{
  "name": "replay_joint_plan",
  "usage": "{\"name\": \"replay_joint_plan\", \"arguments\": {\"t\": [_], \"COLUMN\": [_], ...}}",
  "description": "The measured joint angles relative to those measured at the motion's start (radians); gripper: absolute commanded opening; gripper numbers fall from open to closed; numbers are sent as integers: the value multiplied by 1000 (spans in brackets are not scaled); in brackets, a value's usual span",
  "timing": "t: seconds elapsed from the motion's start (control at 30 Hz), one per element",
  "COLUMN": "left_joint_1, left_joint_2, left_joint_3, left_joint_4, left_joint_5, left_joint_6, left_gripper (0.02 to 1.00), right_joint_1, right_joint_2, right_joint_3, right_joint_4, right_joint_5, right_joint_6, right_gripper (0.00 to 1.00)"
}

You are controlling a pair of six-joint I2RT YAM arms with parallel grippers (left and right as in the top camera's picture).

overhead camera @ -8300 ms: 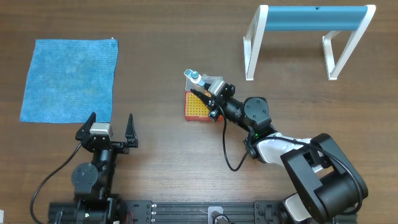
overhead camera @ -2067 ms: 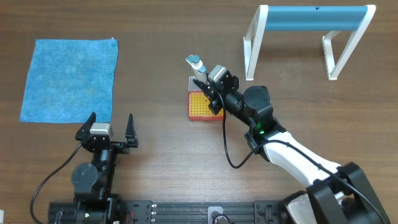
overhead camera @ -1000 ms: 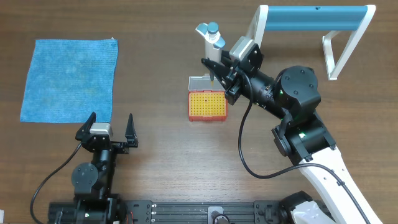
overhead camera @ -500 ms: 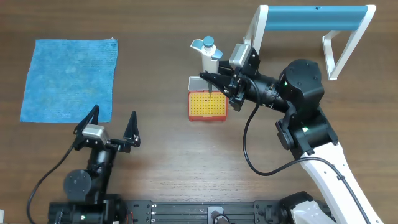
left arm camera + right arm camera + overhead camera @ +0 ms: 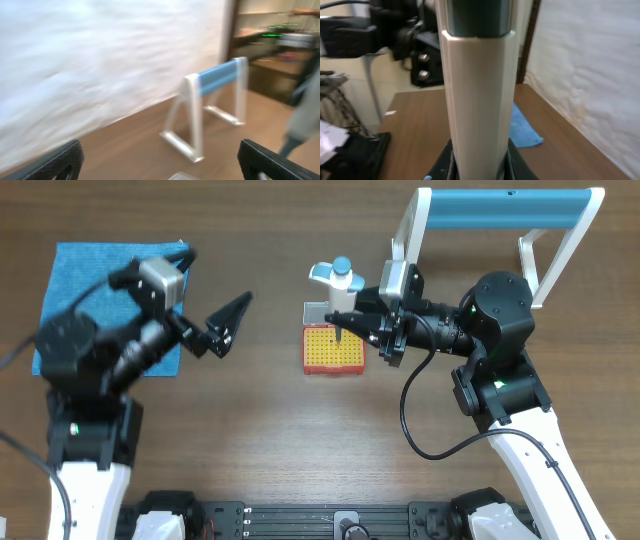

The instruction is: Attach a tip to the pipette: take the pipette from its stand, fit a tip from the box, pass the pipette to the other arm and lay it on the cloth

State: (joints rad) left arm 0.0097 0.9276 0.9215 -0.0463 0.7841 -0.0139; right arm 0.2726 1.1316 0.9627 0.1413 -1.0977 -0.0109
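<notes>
Black left gripper (image 5: 222, 327), jaws apart, has risen; right gripper (image 5: 360, 322) clamps pipette (image 5: 340, 296) lengthwise 12-to-6, tip toward 6 o'clock.

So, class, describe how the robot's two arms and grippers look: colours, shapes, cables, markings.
The left arm and right arm have black rounded joints, white lower links and a green light each. A black cable loops beside the right arm. The left gripper and right gripper have black, tapering fingers and a pale grey camera block behind.
</notes>
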Motion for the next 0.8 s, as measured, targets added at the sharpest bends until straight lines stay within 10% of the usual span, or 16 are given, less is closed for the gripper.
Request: {"name": "replay_joint_plan", "arguments": {"t": [0.3, 0.53, 0.8], "left_joint_1": [-4, -5, -18], "left_joint_2": [113, 121, 147], "left_joint_3": [88, 88, 88], "left_joint_4": [518, 541, 541], "left_joint_5": [492, 594, 559], "left_joint_6": [-290, -733, -864], "left_gripper": [1000, 998, 978], "right_joint_1": [0, 4, 58], "right_joint_2": [3, 5, 25], "right_joint_3": [0, 0, 1], "right_joint_4": [0, 62, 116], "right_joint_5": [-117, -171, -185], "right_joint_6": [37, 47, 102], "right_gripper": [75, 75, 75]}}
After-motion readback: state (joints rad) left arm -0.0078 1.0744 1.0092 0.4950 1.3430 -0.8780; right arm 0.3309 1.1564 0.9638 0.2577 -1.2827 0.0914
